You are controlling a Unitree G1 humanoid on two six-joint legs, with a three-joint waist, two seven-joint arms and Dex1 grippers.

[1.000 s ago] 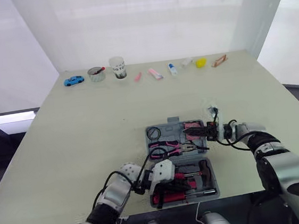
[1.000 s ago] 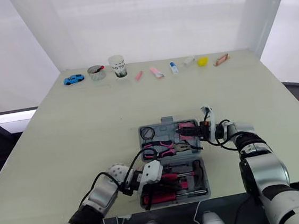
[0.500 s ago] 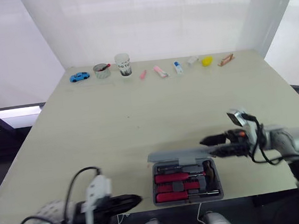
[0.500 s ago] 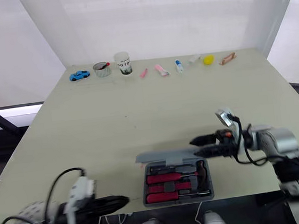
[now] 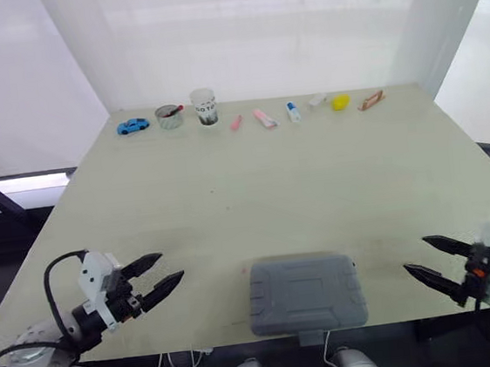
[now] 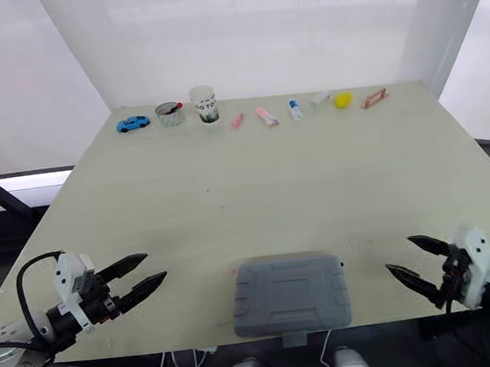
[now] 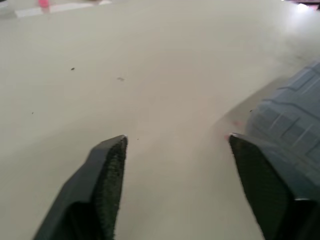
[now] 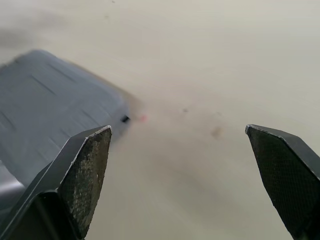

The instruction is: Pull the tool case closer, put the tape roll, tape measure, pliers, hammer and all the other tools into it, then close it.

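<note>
The grey tool case (image 5: 305, 294) lies shut at the table's near edge, its lid down and no tools showing. My left gripper (image 5: 153, 275) stands open to the case's left, apart from it, with nothing between its fingers. My right gripper (image 5: 426, 258) stands open to the case's right, also apart and empty. In the left wrist view the case (image 7: 290, 130) lies beyond one fingertip (image 7: 112, 160). The right wrist view shows a corner of the case (image 8: 50, 105) between its spread fingers.
Along the table's far edge stand a blue toy car (image 5: 134, 125), a tin (image 5: 167, 116), a paper cup (image 5: 204, 106), pink items (image 5: 261, 118), a small bottle (image 5: 293, 111), a yellow object (image 5: 340, 102) and an orange piece (image 5: 370, 99).
The case's lid has come down and the case is now shut. Both arms have drawn back to either side of it, and the left gripper has opened.
</note>
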